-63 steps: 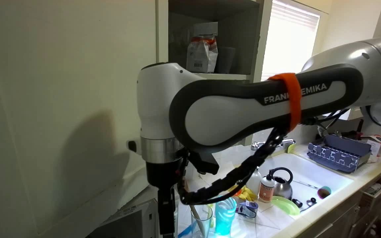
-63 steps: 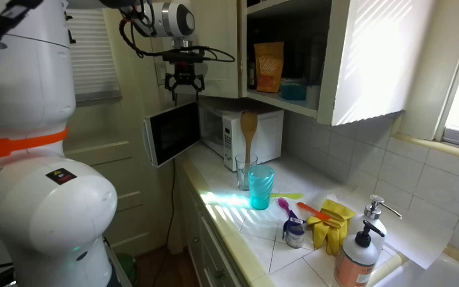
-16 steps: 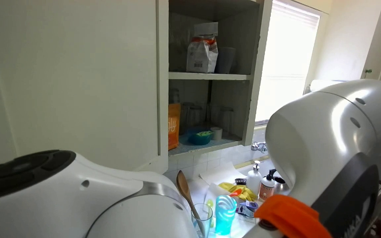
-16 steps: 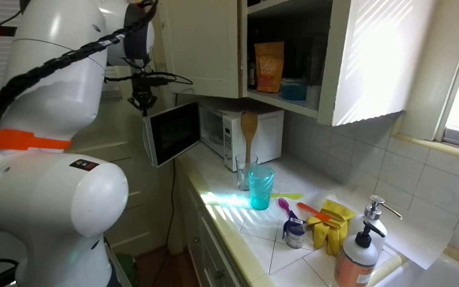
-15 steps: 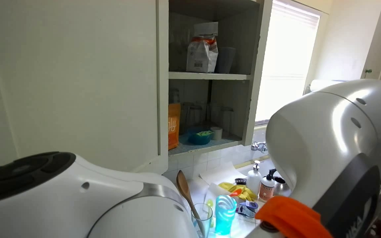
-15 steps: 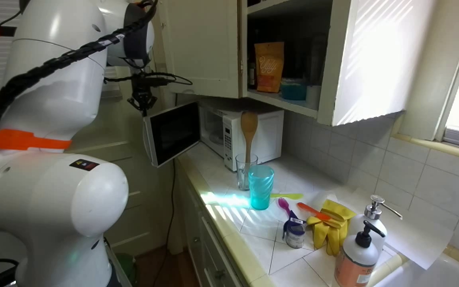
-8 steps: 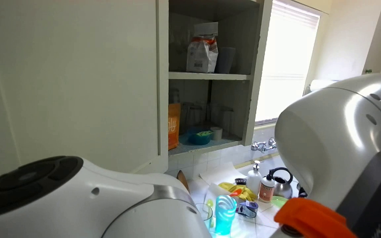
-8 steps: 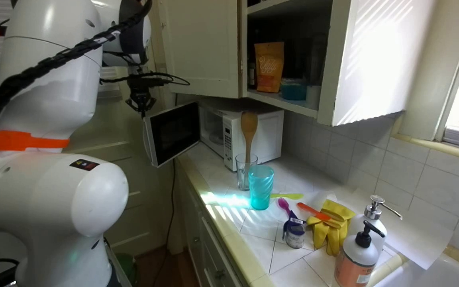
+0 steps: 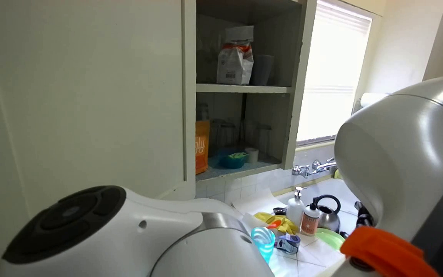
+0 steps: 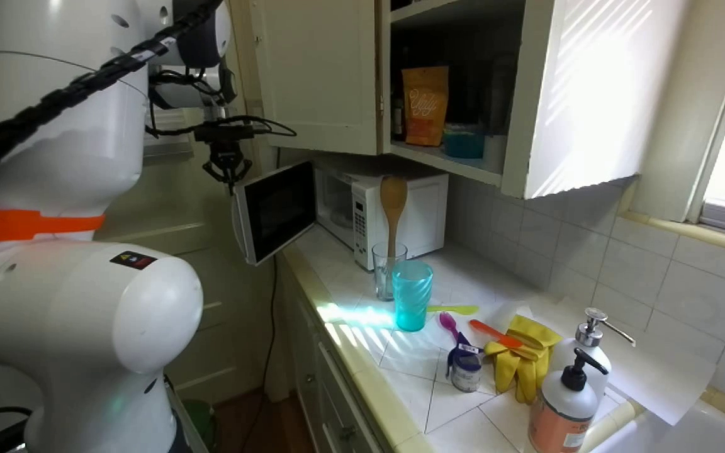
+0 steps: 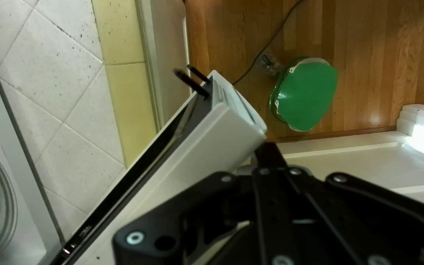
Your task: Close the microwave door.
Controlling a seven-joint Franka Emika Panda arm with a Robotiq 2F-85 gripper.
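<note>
The white microwave (image 10: 416, 211) stands on the counter under the cupboard, its door (image 10: 281, 207) swung wide open with the dark inner panel showing. My gripper (image 10: 231, 187) points down at the upper outer corner of the door, on the handle side. In the wrist view the gripper (image 11: 269, 151) is shut with nothing between its fingers, right beside the white door edge (image 11: 230, 136); contact looks likely but the tips are partly dark. Two dark latch hooks (image 11: 191, 82) stick out from the door. In an exterior view my arm (image 9: 160, 234) hides both microwave and gripper.
A clear glass with a wooden spoon (image 10: 393, 201) and a turquoise cup (image 10: 412, 296) stand before the microwave. The cupboard door (image 10: 321, 75) hangs open above. A green bin (image 11: 306, 95) is on the floor. A cord (image 10: 271, 333) hangs below the door.
The gripper has come slightly lower and the arm has shifted. The microwave door's free edge has moved a little toward the microwave. The gripper has closed.
</note>
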